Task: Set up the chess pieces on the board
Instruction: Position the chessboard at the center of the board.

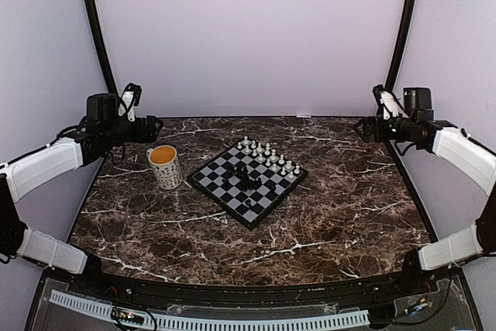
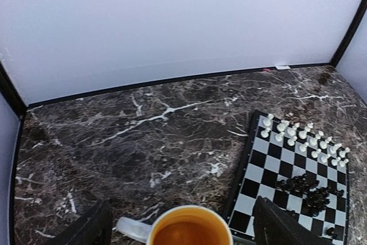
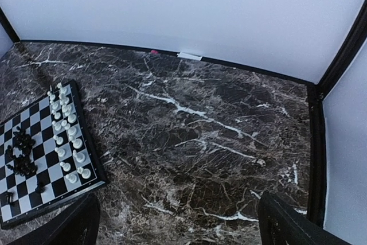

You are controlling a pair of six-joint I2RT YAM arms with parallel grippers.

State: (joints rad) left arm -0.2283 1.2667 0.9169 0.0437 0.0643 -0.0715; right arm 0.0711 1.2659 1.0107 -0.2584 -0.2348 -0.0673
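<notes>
Left claw (image 1: 153, 127) spread wide and holding nothing, mug (image 1: 164, 167) near it, its orange inside clear from the left wrist and the top view, board (image 1: 213, 181) in the middle of the desk (image 1: 333, 215), white chess pieces (image 1: 270, 157) lined along its far edge, black chess pieces (image 1: 244, 177) heaped mid-board, right claw (image 1: 363, 129) spread wide, its own view missing the mug

White mug (image 1: 164, 166), orange inside, upright on the left-middle of the dark marbled table (image 1: 333, 215). Pale walls (image 1: 248, 36) on three sides, black poles (image 1: 97, 25) in the back corners. Small white tag (image 1: 303, 115) at the table's far edge. White toothed strip (image 1: 232, 322) along the near edge.
</notes>
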